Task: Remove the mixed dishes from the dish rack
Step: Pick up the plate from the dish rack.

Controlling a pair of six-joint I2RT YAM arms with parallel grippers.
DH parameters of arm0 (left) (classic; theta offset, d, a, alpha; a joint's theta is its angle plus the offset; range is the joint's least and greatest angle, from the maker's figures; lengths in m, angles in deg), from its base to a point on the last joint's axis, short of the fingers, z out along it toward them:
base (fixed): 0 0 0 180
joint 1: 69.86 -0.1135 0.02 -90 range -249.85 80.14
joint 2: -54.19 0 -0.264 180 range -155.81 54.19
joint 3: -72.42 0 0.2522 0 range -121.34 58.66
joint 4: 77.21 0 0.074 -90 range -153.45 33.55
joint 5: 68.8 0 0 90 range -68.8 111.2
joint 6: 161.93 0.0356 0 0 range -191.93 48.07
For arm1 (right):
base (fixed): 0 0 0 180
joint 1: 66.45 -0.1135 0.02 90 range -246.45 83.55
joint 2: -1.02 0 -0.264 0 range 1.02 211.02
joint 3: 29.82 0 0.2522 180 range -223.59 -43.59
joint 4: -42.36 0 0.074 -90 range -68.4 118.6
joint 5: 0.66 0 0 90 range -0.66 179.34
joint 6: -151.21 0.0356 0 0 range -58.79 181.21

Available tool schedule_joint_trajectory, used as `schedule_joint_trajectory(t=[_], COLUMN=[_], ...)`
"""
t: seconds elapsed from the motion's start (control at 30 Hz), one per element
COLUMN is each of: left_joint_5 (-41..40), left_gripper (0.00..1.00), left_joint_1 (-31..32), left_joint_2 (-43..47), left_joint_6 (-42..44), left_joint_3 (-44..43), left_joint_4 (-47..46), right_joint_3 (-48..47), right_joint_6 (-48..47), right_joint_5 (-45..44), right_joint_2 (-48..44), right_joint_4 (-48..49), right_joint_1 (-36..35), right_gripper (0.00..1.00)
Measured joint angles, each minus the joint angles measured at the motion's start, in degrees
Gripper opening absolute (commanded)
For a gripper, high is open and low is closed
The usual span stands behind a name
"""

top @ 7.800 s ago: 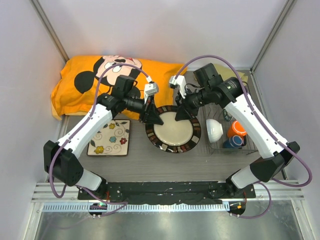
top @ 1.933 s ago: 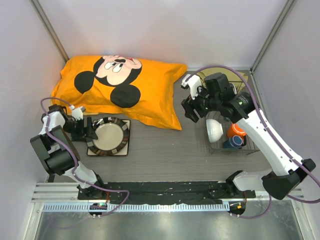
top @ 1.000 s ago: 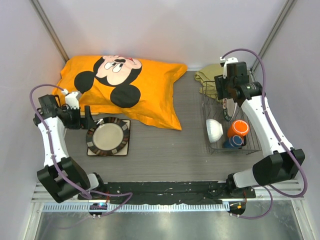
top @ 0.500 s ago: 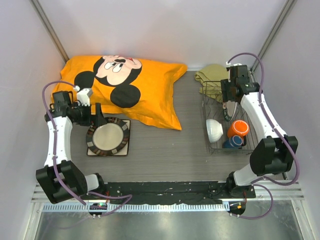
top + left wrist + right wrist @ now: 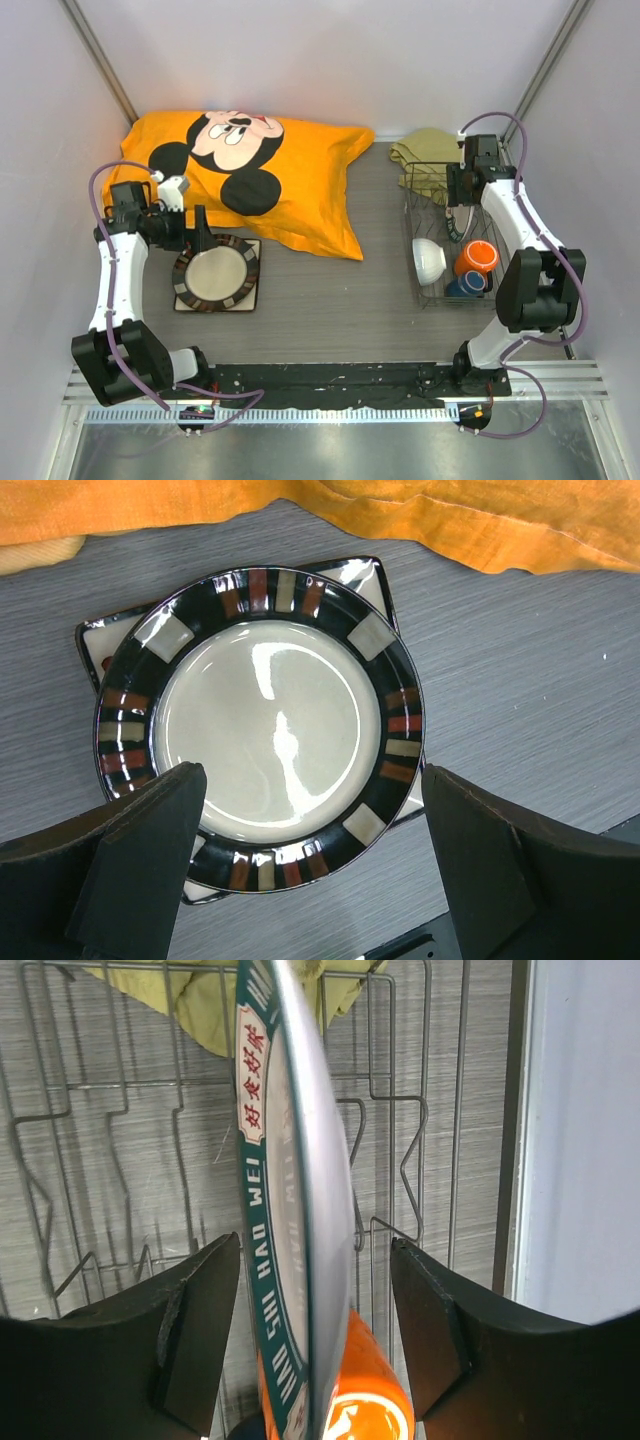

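Observation:
The round dark-rimmed plate (image 5: 265,715) lies on the square floral plate (image 5: 360,572) at the left of the table. My left gripper (image 5: 308,785) hangs open above its near rim, holding nothing. In the dish rack (image 5: 430,195) at the right, a white plate with a dark green lettered rim (image 5: 290,1160) stands on edge. My right gripper (image 5: 310,1260) straddles that plate, open, with a gap on each side. A white bowl (image 5: 428,260), an orange mug (image 5: 475,258) and a small dark-blue cup (image 5: 465,285) sit in the rack's near half.
A large orange cartoon pillow (image 5: 250,170) fills the back left, its edge close to the stacked plates. An olive-green cloth (image 5: 428,150) lies behind the rack. The enclosure's right wall (image 5: 580,1140) runs close beside the rack.
The dark-rimmed plate went from mid-table onto the square plate, and the left gripper let it go. The right arm swung to the rack's back and came down round the upright plate.

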Motion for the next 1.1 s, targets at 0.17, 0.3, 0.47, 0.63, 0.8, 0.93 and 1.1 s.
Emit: schedule_joint_trajectory(t=[0.17, 0.3, 0.47, 0.63, 0.8, 0.93, 1.1], left_joint_5=[0.0, 0.0, 0.0, 0.0, 0.0, 0.0, 0.0], left_gripper=[0.94, 0.94, 0.94, 0.94, 0.95, 0.94, 0.95], left_joint_1=[0.1, 0.3, 0.4, 0.6, 0.7, 0.7, 0.7], left_joint_2=[0.0, 0.0, 0.0, -0.1, -0.5, -0.6, -0.7], left_joint_6=[0.0, 0.0, 0.0, 0.0, 0.0, -0.1, -0.3], left_joint_3=[0.3, 0.9, 1.4, 1.5, 1.6, 1.6, 1.6], left_joint_4=[-0.2, -0.3, -0.3, -0.3, -0.4, -0.4, -0.4], right_joint_3=[0.0, 0.0, 0.0, 0.0, 0.0, -0.3, -2.8], right_joint_6=[0.3, 0.9, 0.8, 0.3, -0.1, -0.3, 0.0], right_joint_5=[2.4, 4.6, 7.0, 8.8, 9.2, 9.2, 9.4], right_joint_2=[1.8, 2.3, 2.4, 2.4, 2.4, 2.4, 2.4], right_joint_4=[0.6, 1.8, 1.7, 1.8, 1.7, 0.8, -0.7], right_joint_1=[2.1, 3.1, 3.5, 3.5, 3.5, 3.5, 3.5], right_gripper=[0.59, 0.52, 0.41, 0.31, 0.24, 0.17, 0.12])
